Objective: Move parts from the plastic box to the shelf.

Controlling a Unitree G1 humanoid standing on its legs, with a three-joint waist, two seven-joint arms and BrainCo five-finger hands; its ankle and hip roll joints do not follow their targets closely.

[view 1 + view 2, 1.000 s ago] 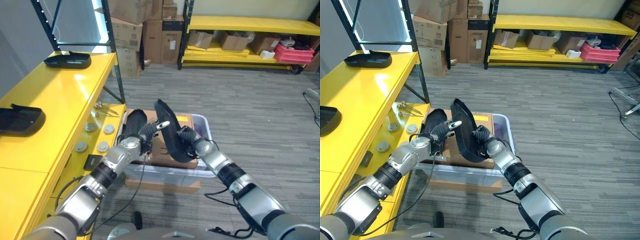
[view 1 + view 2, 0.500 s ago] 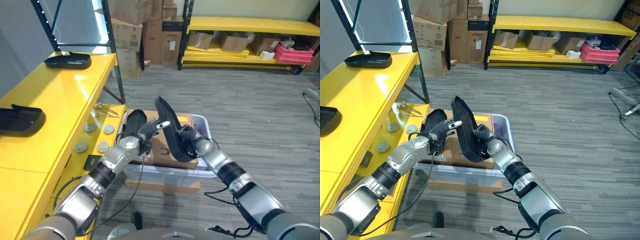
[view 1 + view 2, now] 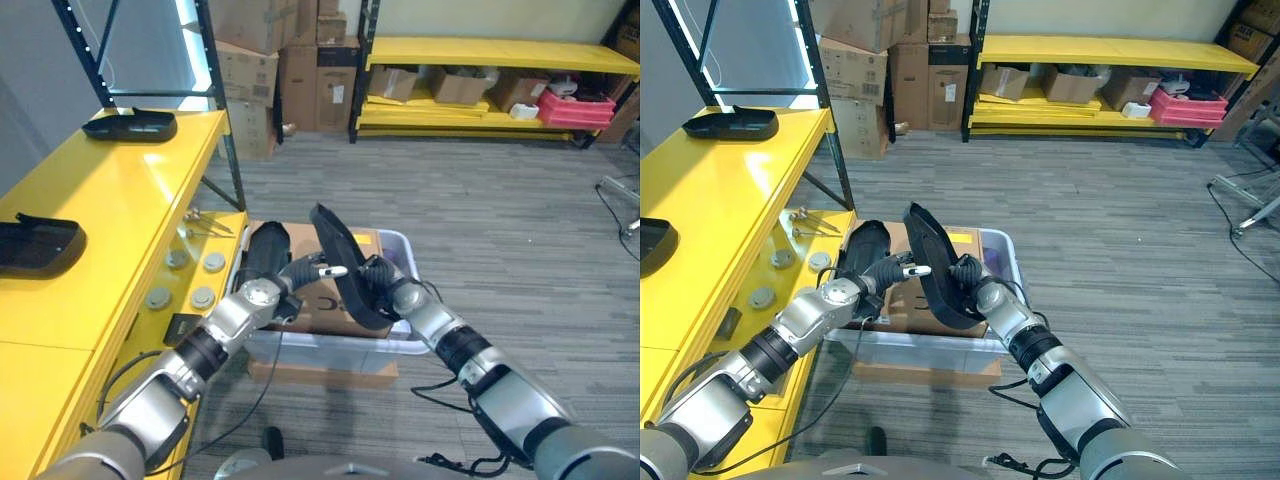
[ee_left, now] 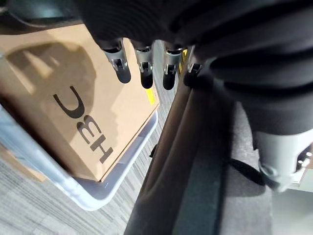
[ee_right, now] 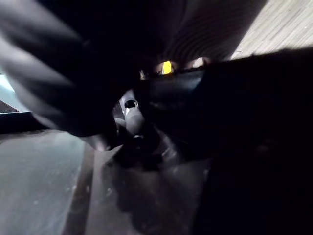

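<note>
On the left, the yellow shelf (image 3: 120, 220) already holds two black parts. The left hand (image 3: 300, 272), fingers straight, steadies the long black part (image 3: 340, 262) above the plastic box (image 3: 405, 345); the right hand (image 3: 378, 282) grips it (keep both supporting while swinging left). The part sits slightly lower than before.
</note>
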